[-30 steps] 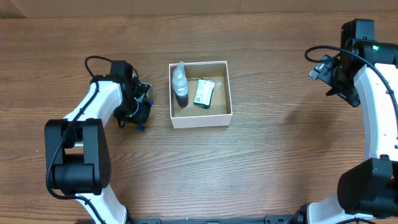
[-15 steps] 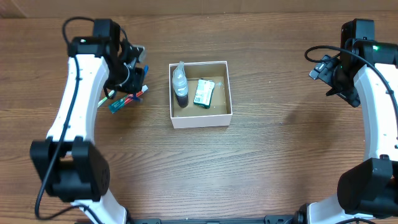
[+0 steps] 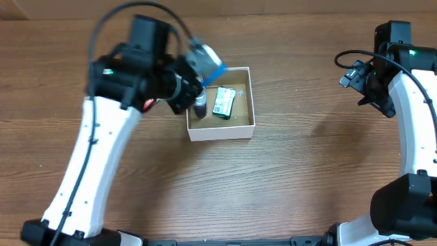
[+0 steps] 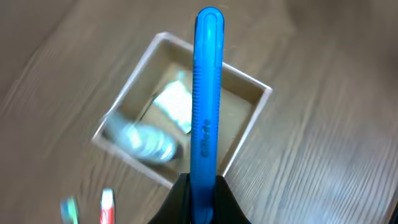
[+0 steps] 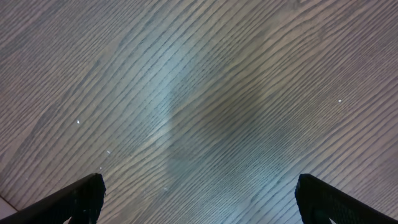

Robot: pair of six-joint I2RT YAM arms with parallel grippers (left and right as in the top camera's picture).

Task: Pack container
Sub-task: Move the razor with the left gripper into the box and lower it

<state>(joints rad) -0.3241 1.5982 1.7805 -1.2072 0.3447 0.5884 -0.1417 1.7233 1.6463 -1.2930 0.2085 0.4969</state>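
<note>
Wood-grain table (image 3: 273, 184) beneath white container (image 3: 220, 131)

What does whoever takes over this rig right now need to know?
Left gripper: shut on the blue razor, held above the container, not released.
Right gripper: open, empty, over bare table, far right of the container.
Done: bottle and green-and-white soap packet lie in the container.
Left to do: put the razor in. A blurred red-and-white item lies on the table outside the container, probably to be packed too.
</note>
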